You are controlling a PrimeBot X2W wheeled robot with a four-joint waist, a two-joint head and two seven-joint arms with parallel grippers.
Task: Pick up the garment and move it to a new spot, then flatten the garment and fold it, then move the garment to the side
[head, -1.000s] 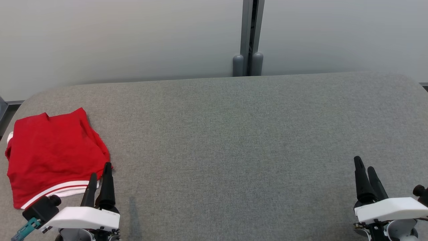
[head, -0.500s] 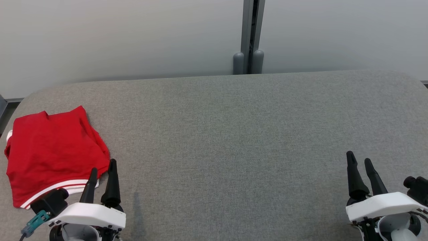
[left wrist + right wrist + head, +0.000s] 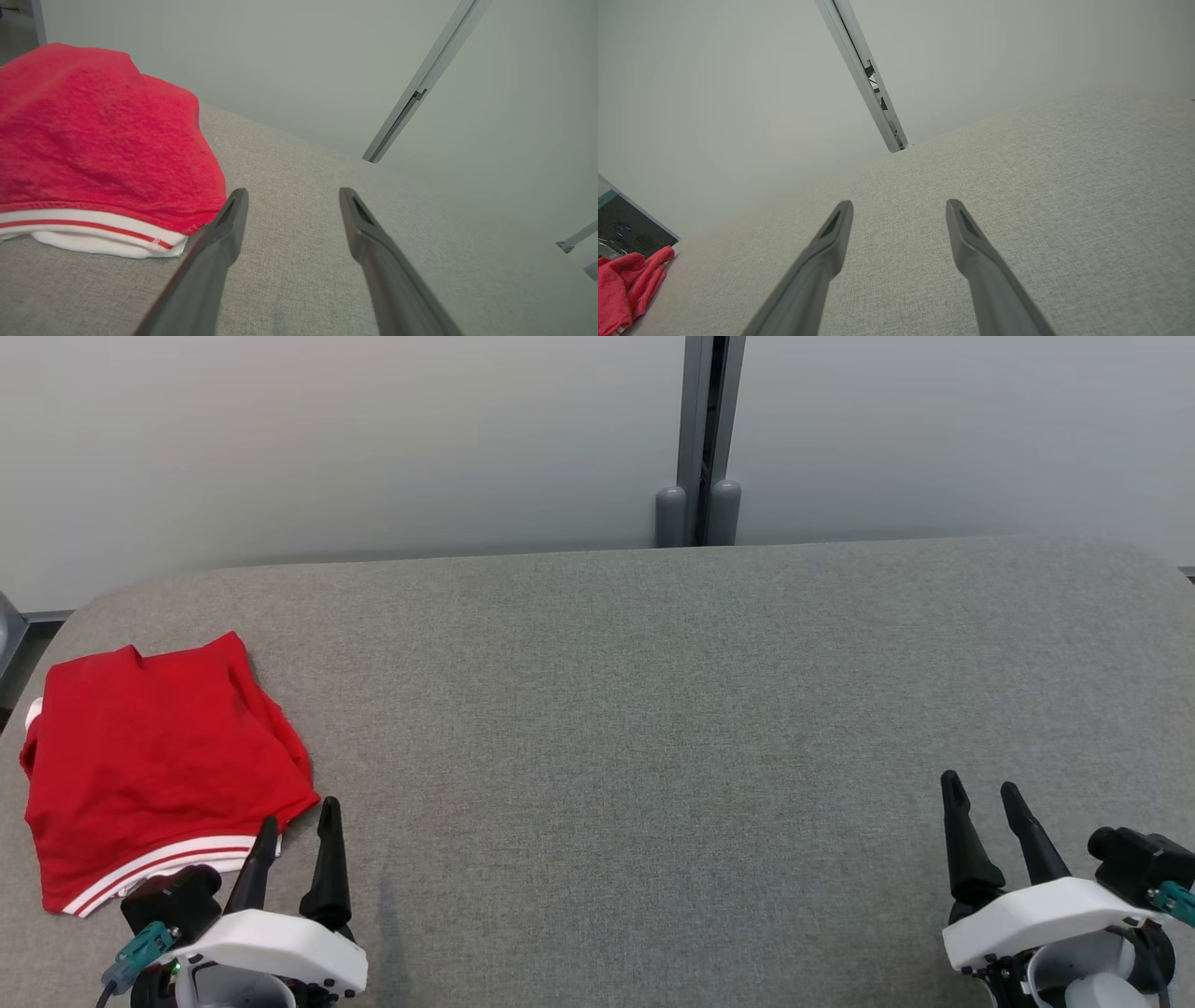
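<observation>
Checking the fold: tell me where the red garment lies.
In the head view the folded red garment lies at the grey table's left end, just ahead of the open left gripper.

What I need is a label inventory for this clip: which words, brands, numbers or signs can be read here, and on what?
No readable text in these views.
The red garment bears only a white striped hem, with no print or tag showing.
The grey fabric surface is unmarked.
Faint specks on a dark panel are too small to read.
</observation>
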